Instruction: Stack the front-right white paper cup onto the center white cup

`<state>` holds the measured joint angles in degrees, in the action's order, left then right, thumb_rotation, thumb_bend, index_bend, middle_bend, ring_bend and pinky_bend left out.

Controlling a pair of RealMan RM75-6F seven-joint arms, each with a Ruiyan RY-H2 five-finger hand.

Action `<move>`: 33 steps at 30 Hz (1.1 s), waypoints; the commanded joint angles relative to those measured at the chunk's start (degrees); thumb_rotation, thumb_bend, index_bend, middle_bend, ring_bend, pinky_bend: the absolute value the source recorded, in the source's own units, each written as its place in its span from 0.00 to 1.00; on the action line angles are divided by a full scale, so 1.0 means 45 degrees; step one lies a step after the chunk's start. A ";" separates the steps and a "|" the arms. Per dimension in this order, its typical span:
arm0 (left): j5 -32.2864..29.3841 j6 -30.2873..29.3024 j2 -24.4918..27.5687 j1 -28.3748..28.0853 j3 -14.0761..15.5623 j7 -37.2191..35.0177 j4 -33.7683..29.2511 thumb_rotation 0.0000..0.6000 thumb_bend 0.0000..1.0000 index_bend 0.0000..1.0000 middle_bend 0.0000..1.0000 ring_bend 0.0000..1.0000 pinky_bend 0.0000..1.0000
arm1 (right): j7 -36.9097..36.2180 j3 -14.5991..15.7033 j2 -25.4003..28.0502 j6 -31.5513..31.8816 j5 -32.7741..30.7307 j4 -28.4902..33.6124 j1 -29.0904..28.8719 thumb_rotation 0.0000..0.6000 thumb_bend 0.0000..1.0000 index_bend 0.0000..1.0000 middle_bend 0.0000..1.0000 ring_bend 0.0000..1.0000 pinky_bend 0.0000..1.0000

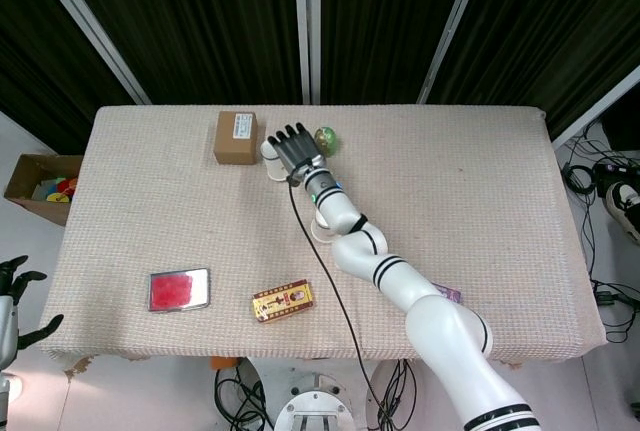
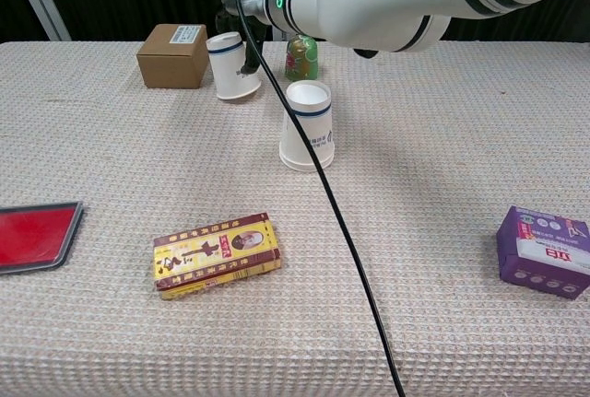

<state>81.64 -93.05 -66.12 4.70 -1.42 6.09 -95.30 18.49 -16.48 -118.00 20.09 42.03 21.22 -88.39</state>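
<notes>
Two white paper cups stand upside down on the table [image 2: 479, 139], each with a thin blue band near its upper end. The nearer one [image 2: 308, 127] sits just above the middle of the chest view; the farther one [image 2: 229, 66] is up and to the left of it, beside a brown cardboard box [image 2: 173, 55]. Which of them the task calls front-right is a judgement: probably the nearer.

Both should be very light, thin-walled and easy to crush or tip, with a smooth, slightly slippery taper. A gentle hold across the side wall, thumb opposite fingers about mid-height, looks safest; squeezing at the open base would dent it.

The right hand [image 1: 292, 147], dark and on a glossy white arm, is over the farther cup in the upper centre of the head view. Its fingers look spread, but whether they close on the cup I cannot tell. The left hand [image 1: 12, 291] is at the lower left edge, fingers apart, holding nothing.

The table cover is a coarse beige weave. On it lie a round green can [image 2: 301, 56], a flat yellow-and-red box [image 2: 218, 254], a red-filled metal tray [image 2: 35, 236] and a soft purple packet [image 2: 546, 251].
</notes>
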 commanded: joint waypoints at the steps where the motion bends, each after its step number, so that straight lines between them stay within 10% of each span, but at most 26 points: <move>1: 0.0018 -0.0012 0.0035 0.0021 -0.0009 -0.0048 -0.0021 1.00 0.12 0.35 0.16 0.12 0.16 | -0.0303 -0.0165 -0.0227 0.0043 0.0406 -0.0319 0.0016 1.00 0.23 0.16 0.17 0.07 0.15; 13: 0.0046 0.0032 0.0106 0.0138 0.0025 -0.0243 -0.0054 1.00 0.12 0.35 0.16 0.12 0.16 | -0.0845 -0.0594 -0.0715 -0.0272 0.1457 -0.1155 -0.0085 1.00 0.23 0.17 0.18 0.07 0.15; 33: 0.0230 -0.0307 0.0118 0.0386 -0.0034 -0.0335 0.0013 1.00 0.12 0.35 0.16 0.12 0.16 | -0.1622 -0.1008 0.0103 0.1496 0.2930 0.0223 0.0833 1.00 0.36 0.50 0.39 0.21 0.21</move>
<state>82.67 -94.42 -65.59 6.44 -1.58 4.59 -95.24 12.09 -21.02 -119.12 25.24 54.05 20.02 -85.84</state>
